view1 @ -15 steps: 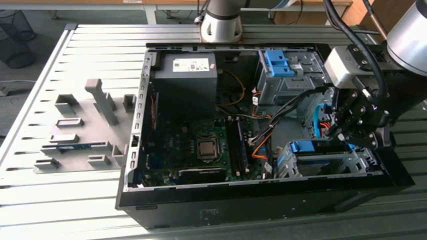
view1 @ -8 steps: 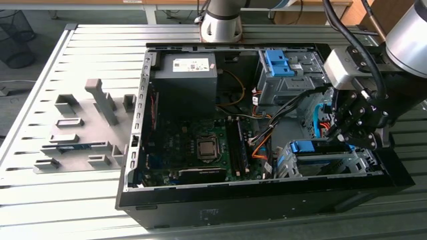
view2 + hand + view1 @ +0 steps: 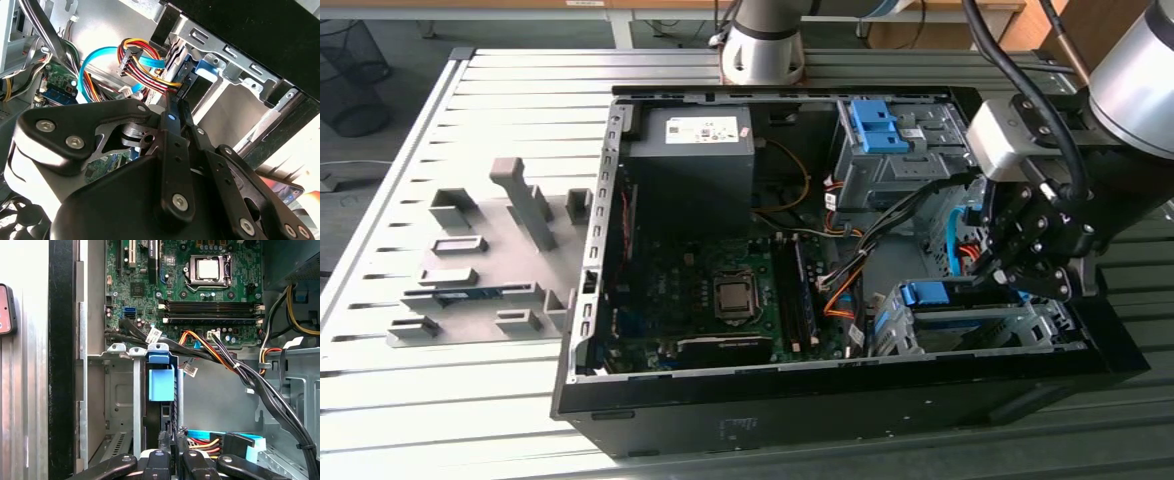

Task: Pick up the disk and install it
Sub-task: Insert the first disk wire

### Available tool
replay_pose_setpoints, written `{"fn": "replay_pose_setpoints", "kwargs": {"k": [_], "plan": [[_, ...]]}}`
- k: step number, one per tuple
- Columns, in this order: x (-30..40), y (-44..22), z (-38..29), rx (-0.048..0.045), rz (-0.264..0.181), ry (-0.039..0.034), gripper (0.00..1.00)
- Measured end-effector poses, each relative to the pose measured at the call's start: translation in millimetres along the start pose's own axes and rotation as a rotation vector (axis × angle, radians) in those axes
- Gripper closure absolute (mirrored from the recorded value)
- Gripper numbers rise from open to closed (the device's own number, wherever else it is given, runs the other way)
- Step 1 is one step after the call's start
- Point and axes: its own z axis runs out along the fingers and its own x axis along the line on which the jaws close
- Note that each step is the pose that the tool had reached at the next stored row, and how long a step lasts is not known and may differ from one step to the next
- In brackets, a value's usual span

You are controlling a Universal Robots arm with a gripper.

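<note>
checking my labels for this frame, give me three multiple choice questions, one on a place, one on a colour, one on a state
1. Where is the gripper? A outside the computer case B at the drive cage inside it C raised high above it
2. What colour frames the disk? A red B blue C grey
3. How is the case? A open, motherboard exposed B closed by a panel C upside down
Answers: 1 B, the exterior view shows it at the cage; 2 B, bright blue in the first wrist view; 3 A, the board shows from above.
</note>
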Motion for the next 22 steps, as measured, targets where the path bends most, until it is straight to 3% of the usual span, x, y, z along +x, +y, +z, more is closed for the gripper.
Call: {"fn": "replay_pose_setpoints", "kwargs": {"k": [15, 17, 18, 22], "plan": [[0.2, -0.2, 1.9, 0.0001, 0.002, -0.0003, 0.84], [0.1, -0.2, 2.0, 0.0, 0.002, -0.0006, 0.82], [0.1, -0.2, 1.9, 0.0, 0.002, -0.0007, 0.76], [0.0, -0.1, -2.4, 0.0001, 0.002, -0.0004, 0.76]]}}
